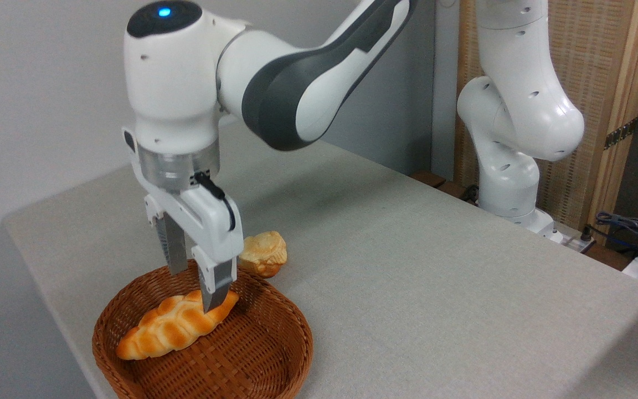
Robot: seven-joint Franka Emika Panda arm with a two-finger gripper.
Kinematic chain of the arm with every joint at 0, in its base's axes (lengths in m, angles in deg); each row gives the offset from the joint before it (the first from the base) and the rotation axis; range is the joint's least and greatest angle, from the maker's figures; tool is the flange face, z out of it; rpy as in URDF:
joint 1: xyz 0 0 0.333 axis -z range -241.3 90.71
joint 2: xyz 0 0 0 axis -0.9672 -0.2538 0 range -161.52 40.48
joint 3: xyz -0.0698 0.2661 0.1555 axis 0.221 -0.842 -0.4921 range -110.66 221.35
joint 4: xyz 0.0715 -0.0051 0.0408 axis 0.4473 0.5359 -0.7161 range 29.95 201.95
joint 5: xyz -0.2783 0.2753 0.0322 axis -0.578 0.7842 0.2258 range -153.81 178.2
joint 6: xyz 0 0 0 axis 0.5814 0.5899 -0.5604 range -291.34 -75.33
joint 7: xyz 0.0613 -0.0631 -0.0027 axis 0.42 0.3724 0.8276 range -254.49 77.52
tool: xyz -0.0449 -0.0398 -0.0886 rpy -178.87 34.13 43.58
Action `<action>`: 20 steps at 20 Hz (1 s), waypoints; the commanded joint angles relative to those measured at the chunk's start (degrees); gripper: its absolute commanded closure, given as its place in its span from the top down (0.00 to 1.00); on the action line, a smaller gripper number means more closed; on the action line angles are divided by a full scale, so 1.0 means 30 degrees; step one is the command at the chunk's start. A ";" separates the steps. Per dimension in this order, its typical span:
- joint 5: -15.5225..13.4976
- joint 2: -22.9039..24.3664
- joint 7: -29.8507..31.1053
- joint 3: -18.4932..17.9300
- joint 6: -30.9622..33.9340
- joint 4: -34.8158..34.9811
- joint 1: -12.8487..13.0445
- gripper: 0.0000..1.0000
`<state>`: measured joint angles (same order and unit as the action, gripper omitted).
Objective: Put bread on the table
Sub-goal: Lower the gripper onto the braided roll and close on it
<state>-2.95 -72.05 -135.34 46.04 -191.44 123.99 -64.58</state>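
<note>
Bread [172, 328] lies in basket [274, 366], at table [407, 266] front-left edge. Bun [263, 253] on table, just behind basket.

Braided golden bread [172, 327] in basket [274, 366]

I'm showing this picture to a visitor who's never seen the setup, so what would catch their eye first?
Probably the big white arm's gripper reaching down into the brown wicker basket at the lower left, its open fingers still above the golden braided bread. Next, the small pale bun sitting on the grey cloth table just behind the basket.
</note>
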 commanded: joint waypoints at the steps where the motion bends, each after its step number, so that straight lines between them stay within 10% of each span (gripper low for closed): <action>1: -0.0399 -0.0872 0.0179 0.0086 -0.1091 -0.0073 0.0119 1.00; 16: -0.0985 -0.2339 0.0062 0.0555 -0.2324 -0.0073 0.0265 1.00; 20: -0.0838 -0.2310 -0.0230 0.0555 -0.2324 -0.0073 0.0207 0.36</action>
<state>-5.13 -78.65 -135.35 47.67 -197.33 123.98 -63.86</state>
